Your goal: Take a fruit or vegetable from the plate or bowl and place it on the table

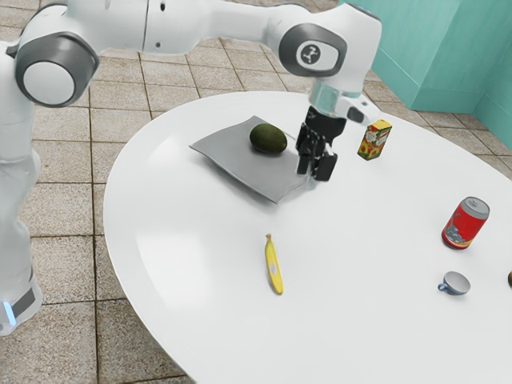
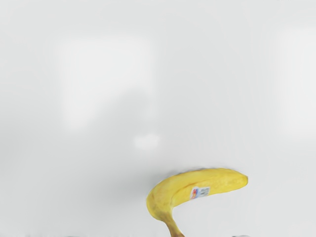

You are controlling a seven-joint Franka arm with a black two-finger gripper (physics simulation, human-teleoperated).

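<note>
My gripper [image 1: 314,169] is above the table by the grey square plate's corner, its two black fingers apart with nothing between them. A dark green avocado [image 1: 268,138] rests on the plate [image 1: 246,170], on the exterior view's left of the gripper. The yellow banana [image 1: 274,266] lies directly on the white table [image 1: 360,320], apart from the plate. In the wrist view the banana [image 2: 202,185] shows its sticker and curved stem on the bare tabletop.
A juice carton [image 1: 374,140] stands beyond the gripper. Toward the exterior view's right are a red can [image 1: 466,223] and a small blue-grey cup [image 1: 456,283]. A brown thing [image 1: 510,279] is cut off at that view's edge.
</note>
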